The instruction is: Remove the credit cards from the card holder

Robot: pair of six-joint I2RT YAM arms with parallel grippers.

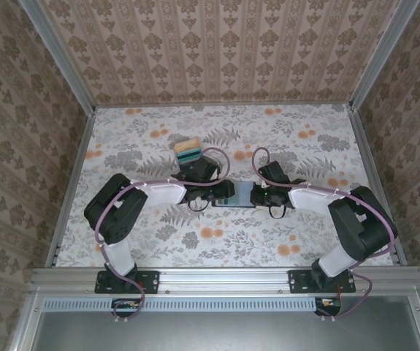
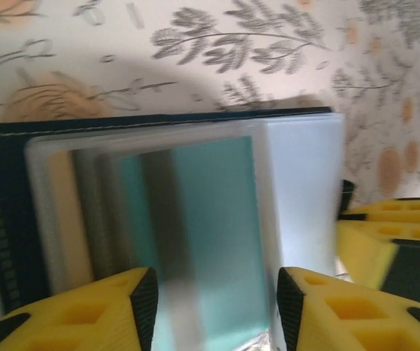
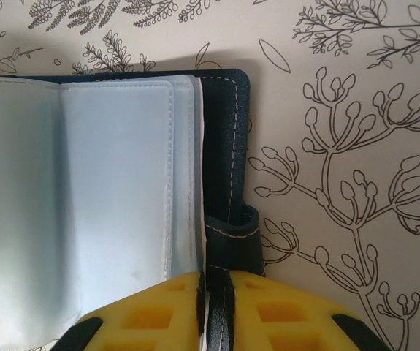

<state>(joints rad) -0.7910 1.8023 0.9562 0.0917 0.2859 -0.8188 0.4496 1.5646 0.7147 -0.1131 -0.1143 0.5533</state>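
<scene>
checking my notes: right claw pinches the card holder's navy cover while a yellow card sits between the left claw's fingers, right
Not yellow: the left wrist view shows a teal card between the fingers of the left claw. The rest stands.

We find the card holder (image 1: 240,194) lying open at the table's middle, frame centre. The left gripper (image 2: 217,300) stands at its left half, where a card (image 2: 210,234) lies in it, and the right gripper (image 3: 215,292) at its right edge. A stack of cards (image 1: 188,150) lies apart, up and left
</scene>
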